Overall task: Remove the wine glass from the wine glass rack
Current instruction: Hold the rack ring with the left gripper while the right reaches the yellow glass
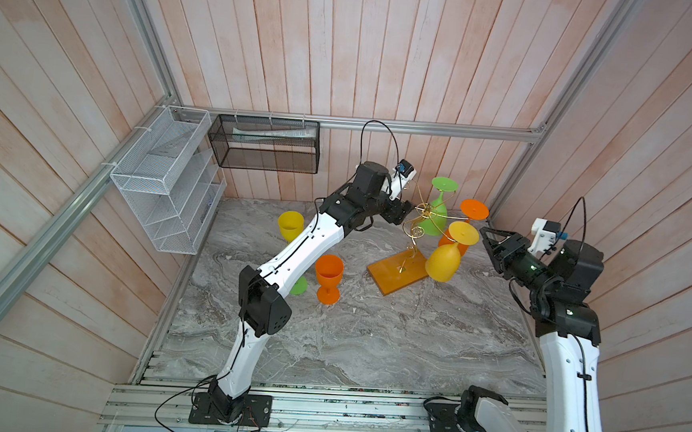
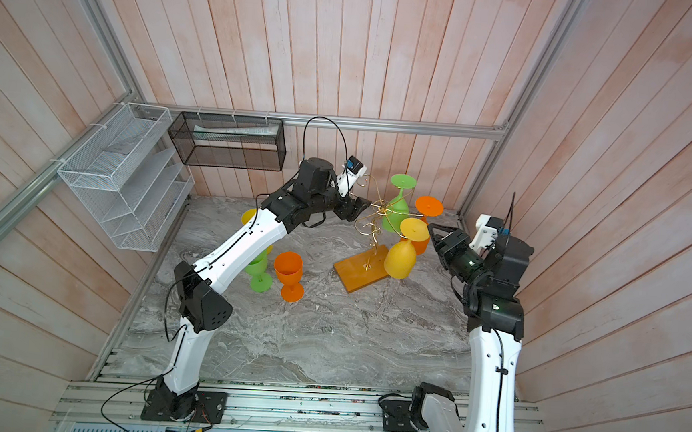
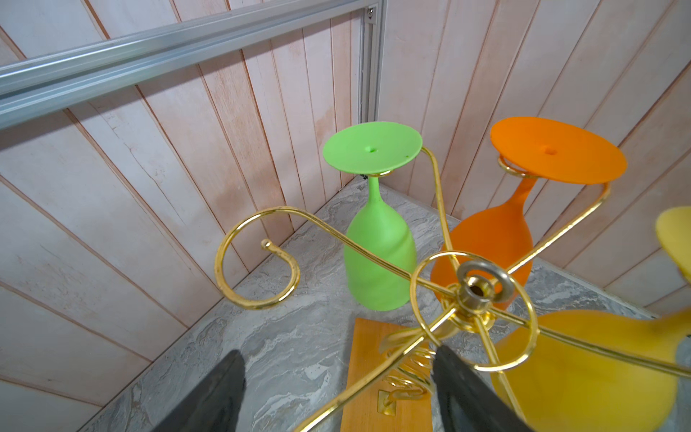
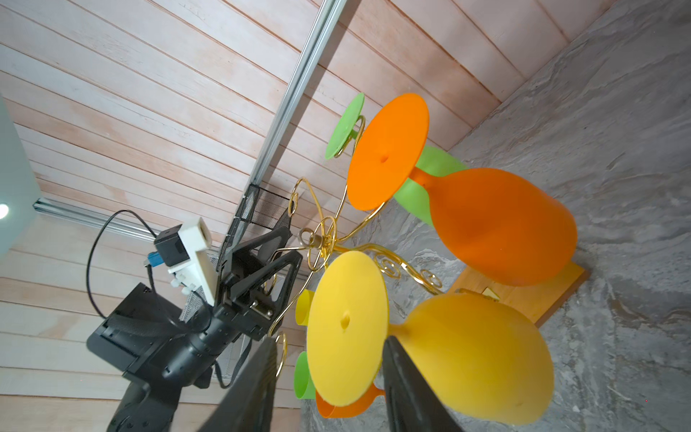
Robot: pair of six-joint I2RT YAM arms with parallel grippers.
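Observation:
The gold wire wine glass rack [image 1: 418,221] stands on its orange-brown wooden base [image 1: 394,275] at the back right of the marble table. Three wine glasses hang upside down from its arms: green [image 1: 437,215], orange [image 1: 474,209] and yellow [image 1: 443,262]. My right gripper [image 4: 332,340] is open, and its fingers [image 4: 407,385] straddle the yellow wine glass's foot disc [image 4: 346,325]; one finger is close against the stem side. My left gripper [image 3: 338,351] is open at the rack's top hub [image 3: 475,293], with one of the rack's gold arms [image 3: 413,368] between its fingers.
A yellow [image 1: 290,225], an orange [image 1: 328,276] and a green glass [image 1: 298,285] stand upright on the table by the left arm, which partly hides the green one. A white mesh basket [image 1: 163,179] and a black mesh basket [image 1: 266,144] hang on the walls.

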